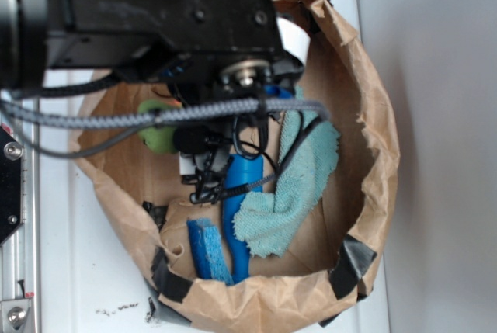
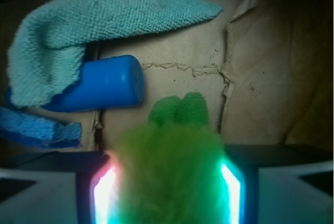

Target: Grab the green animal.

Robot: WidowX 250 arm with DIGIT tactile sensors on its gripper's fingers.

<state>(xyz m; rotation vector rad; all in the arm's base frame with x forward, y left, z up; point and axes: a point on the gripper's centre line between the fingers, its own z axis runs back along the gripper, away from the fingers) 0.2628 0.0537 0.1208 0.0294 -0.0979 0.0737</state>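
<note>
claw (image 2: 168, 187): sitting closed around the green animal (image 2: 169, 172), lit pads pressing on both fuzzy sides
green animal: lying inside the paper bag (image 1: 365, 100), tiny feet pointing away from the wrist camera; in the exterior view only a lime-green bit (image 1: 159, 133) is showing under the arm
teal rag (image 2: 78, 20): draping over the blue cylinder (image 2: 104, 84), beyond the animal
blue sponge (image 1: 208, 251): resting by the bag's near wall
</note>
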